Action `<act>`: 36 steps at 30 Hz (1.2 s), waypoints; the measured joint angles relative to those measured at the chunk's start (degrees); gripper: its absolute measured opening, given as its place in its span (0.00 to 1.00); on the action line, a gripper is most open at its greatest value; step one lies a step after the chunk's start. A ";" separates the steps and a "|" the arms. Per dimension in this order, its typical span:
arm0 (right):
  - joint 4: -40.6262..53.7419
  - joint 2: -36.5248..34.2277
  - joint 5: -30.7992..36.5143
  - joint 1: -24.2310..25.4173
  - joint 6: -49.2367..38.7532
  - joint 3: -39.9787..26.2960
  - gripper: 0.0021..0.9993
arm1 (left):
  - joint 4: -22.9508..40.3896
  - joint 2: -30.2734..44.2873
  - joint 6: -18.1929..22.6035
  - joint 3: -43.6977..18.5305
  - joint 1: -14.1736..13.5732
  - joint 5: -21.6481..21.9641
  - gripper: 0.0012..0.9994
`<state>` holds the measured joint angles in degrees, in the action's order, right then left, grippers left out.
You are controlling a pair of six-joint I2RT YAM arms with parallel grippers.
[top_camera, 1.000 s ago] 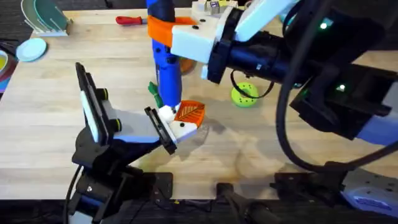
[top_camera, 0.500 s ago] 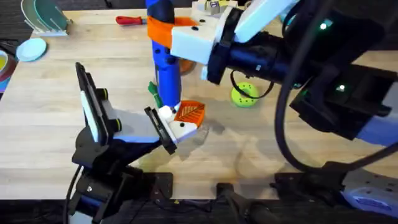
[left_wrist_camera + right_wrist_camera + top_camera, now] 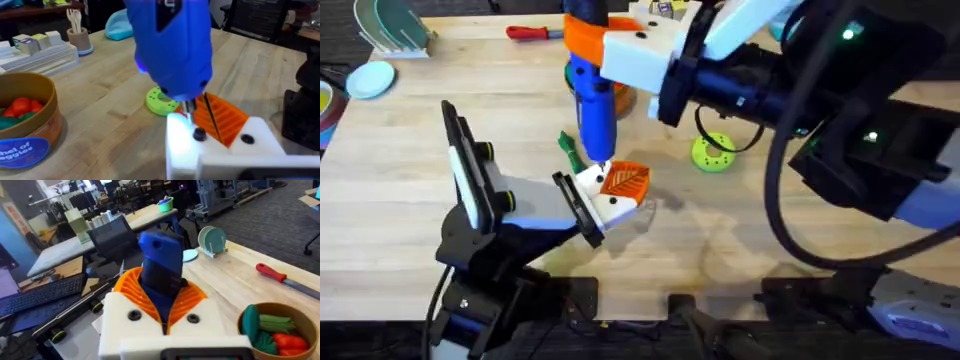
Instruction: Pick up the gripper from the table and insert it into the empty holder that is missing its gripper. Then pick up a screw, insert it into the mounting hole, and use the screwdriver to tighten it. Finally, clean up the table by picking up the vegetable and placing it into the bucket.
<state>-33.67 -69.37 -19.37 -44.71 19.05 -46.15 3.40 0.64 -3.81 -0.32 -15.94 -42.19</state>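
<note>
While the right hand grips the blue screwdriver between its orange ribbed pads, the tool stands nearly upright over the middle of the counter, its metal tip down at the white holder. That holder sits at the end of the left arm, which reaches in from the lower left, and the orange gripper is already seated on it, ribbed face up; in the left wrist view the gripper lies just beside the screwdriver's tip, with dark screw heads showing on the white block around it. Whether the left hand's own fingers are spread or closed I cannot tell. In the right wrist view the screwdriver's blue handle rises out of the closed pads. The dark-green vegetable lies on the counter just left of the screwdriver shaft, near the holder but apart from it. The tan bucket stands farther back (it already holds red and green toy pieces), and a lime-green disc rests on the wood to the right of the holder. A red-handled tool lies near the far edge.
</note>
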 joint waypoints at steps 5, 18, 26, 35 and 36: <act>-0.14 0.00 0.02 0.00 1.44 0.00 0.02 | 0.00 0.00 0.00 0.00 0.00 0.00 0.01; 0.36 -0.02 0.02 -0.50 2.86 0.00 0.02 | 0.00 0.00 0.00 0.00 0.00 0.00 0.01; 0.45 -0.14 0.02 -0.50 2.84 0.00 0.02 | 0.00 0.00 0.00 0.00 0.00 0.00 0.01; -0.44 -1.74 0.21 -0.50 3.08 0.00 0.02 | 0.04 0.00 -0.02 0.00 0.00 0.00 0.01; -0.42 -1.74 0.24 -0.50 3.10 0.00 0.02 | 0.04 0.00 -0.02 0.00 0.00 0.00 0.01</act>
<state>-34.09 -71.11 -19.14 -45.21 22.15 -46.15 3.44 0.64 -3.84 -0.32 -15.94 -42.19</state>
